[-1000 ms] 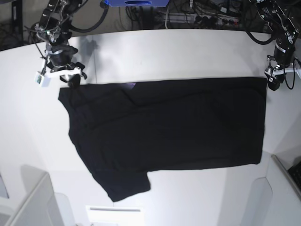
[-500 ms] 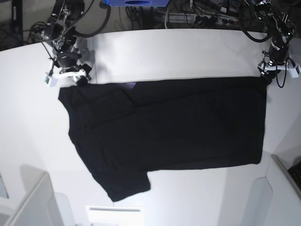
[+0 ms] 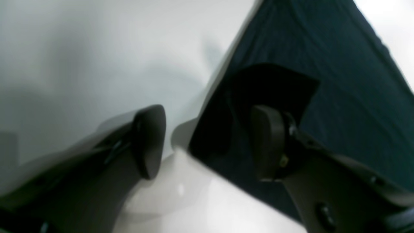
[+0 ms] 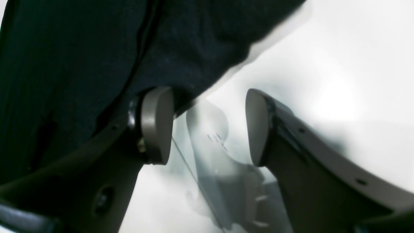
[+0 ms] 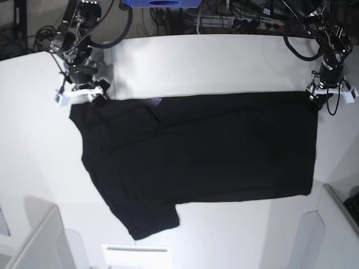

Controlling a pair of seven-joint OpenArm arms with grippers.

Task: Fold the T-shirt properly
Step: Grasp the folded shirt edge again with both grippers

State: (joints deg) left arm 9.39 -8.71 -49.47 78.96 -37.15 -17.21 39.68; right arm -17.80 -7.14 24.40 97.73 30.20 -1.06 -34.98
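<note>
on the white counter (image 5: pixel 224 61) we poise both parted tools, left tool (image 3: pixel 207 142) and right tool (image 4: pixel 207 126), at the large black cloth t-shirt's (image 5: pixel 202 151) far corners; next we pinch them.

Matt black knit cloth T-shirt (image 5: pixel 202 148) on a smooth, faintly glossy white table (image 5: pixel 213 61).

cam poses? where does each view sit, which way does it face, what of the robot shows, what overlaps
Base: overhead, looking down on the table and the T-shirt; both arms show, left gripper on its right, right gripper on its left.
Left wrist: on the left arm, facing past its open gripper at a shirt corner.
Right wrist: on the right arm, facing past its open gripper at a shirt edge.
Shared: T-shirt and table in all three.
</note>
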